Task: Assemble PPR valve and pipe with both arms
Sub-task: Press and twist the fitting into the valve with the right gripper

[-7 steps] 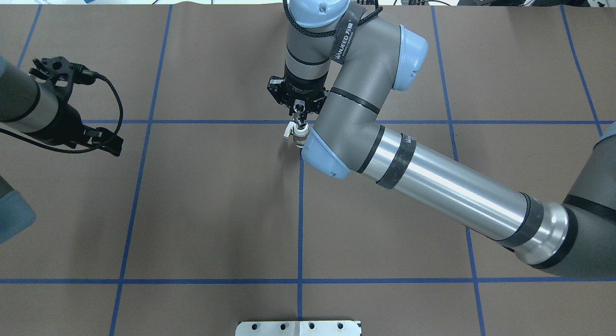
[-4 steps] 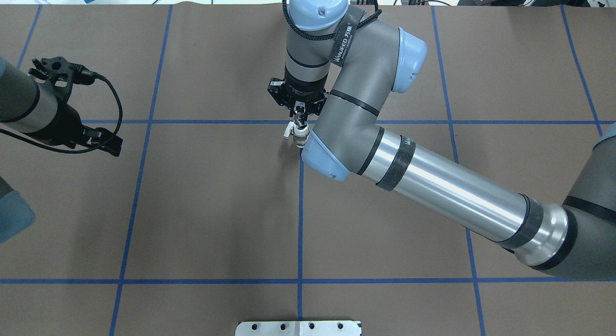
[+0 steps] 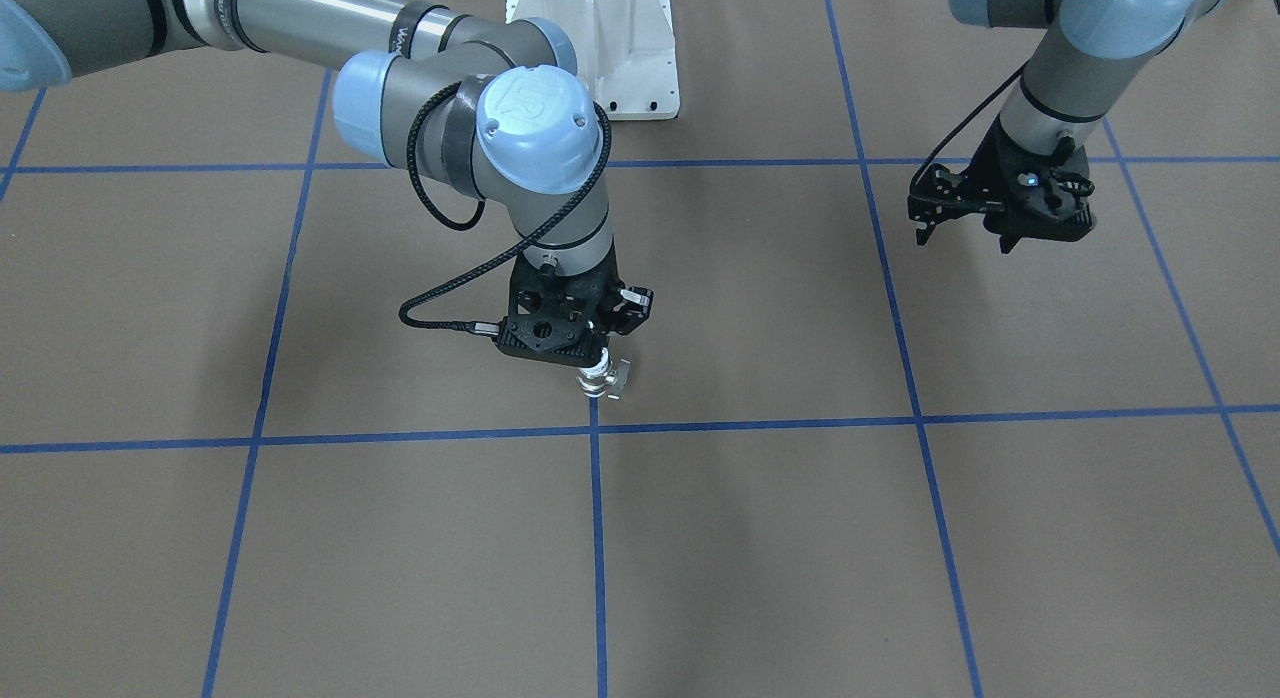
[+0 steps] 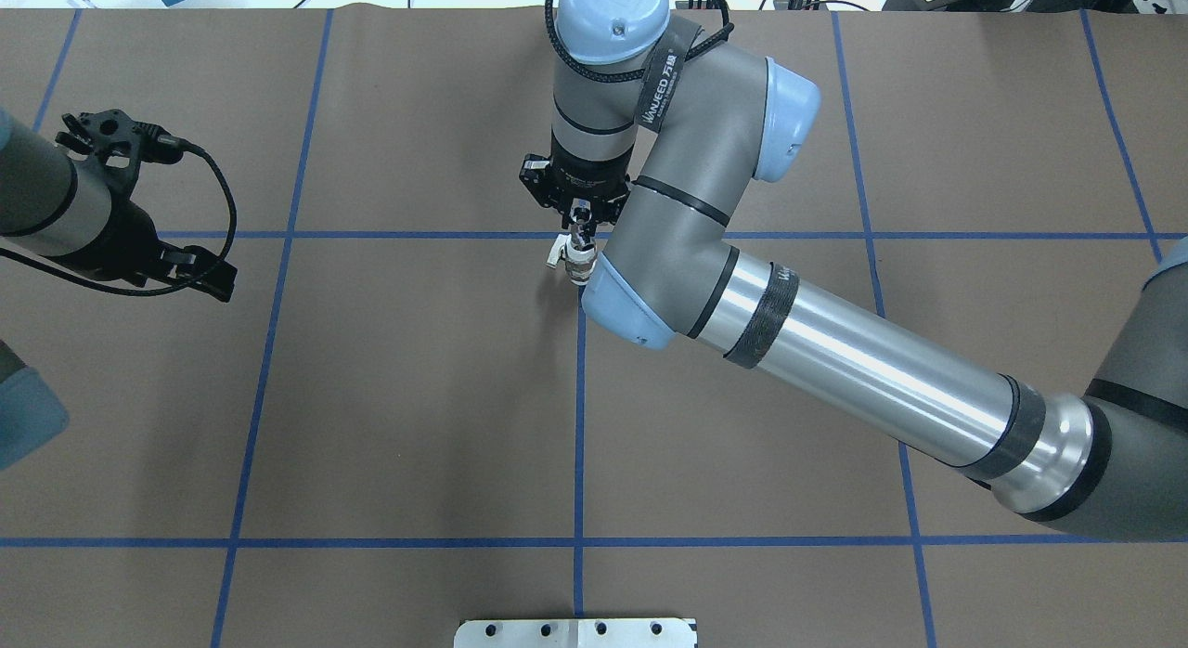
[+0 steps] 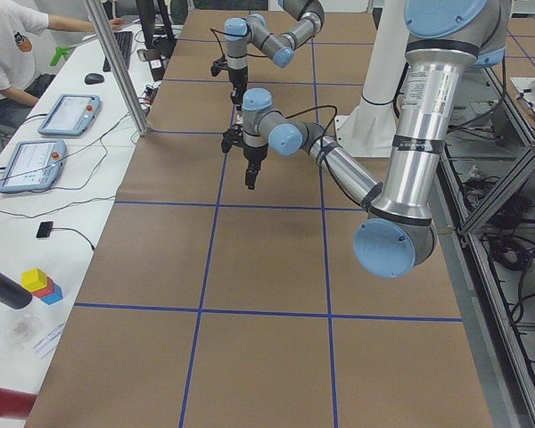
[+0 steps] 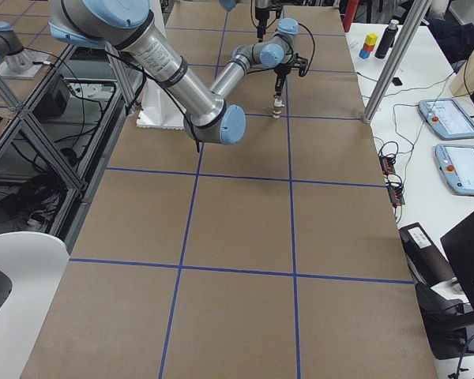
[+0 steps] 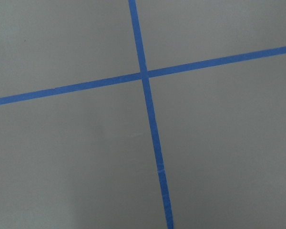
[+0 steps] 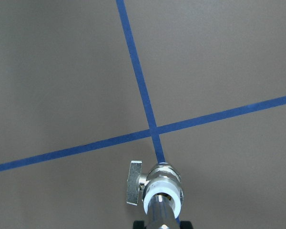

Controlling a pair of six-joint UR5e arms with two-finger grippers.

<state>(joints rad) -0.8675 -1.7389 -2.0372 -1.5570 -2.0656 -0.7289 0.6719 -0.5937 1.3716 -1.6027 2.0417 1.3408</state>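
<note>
A: Metal-and-plastic valve (image 8: 163,185) hangs low over the bench (image 4: 418,397), near the tape cross (image 8: 153,129). Steel pipe (image 8: 158,215) is in its top ring, and the right arm (image 4: 835,342) has its jaws clamped on the pipe.
B: Handling?
A: Prob. light and stiff, but the metal's slick. Take the valve by its body, not the side handle (image 8: 133,182).
B: Anything unclear?
A: Grip pt is cut off at the wrist view's edge. Can't tell how deep the pipe sits, or if the valve touches the bench. Left arm (image 3: 1060,78) is well apart; its jaws are open.
</note>
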